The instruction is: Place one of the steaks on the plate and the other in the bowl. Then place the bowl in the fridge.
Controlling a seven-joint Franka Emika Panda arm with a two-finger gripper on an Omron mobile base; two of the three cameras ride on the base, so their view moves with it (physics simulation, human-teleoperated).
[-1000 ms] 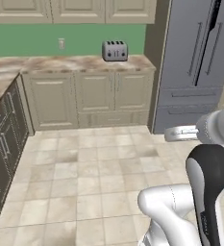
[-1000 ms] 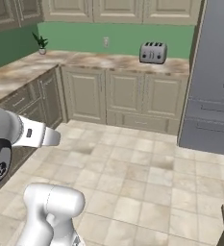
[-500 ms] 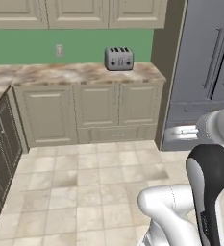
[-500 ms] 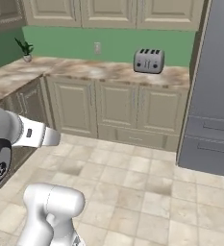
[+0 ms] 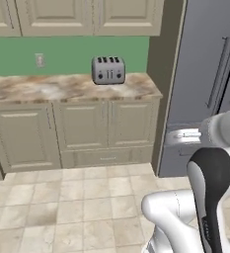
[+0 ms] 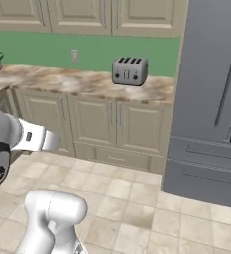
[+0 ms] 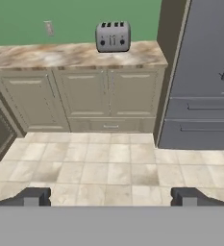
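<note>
**A:** ok so where are we at? Biggest thing we've got is the fridge (image 5: 205, 74), filling the right side of the left base view, both doors shut, the two drawers stacked at its lower part. Left of it runs the marble counter (image 5: 62, 89) across the middle, with the toaster (image 5: 108, 69) sitting near its right end, and the beige cabinets (image 5: 77, 131) underneath.

**B:** yep, and our gripper (image 7: 111, 196) sits at the bottom of the hand view, tips spread wide with nothing between them, just floor tiles (image 7: 108, 168) past them. We spot no steaks, plate or bowl anywhere on this stretch of counter, so we reckon we're driving around looking for them.

**A:** agreed. So for this bit we'd say keep the arm tucked, roll the base steadily, and sweep the counters before bothering with the fridge. It only matters once the bowl's loaded.

**B:** any brand or writing to read?

**A:** nope. The toaster front's blank, fridge has no badge, and the wall outlet (image 6: 75, 55) at upper left of the right base view is plain.
</note>
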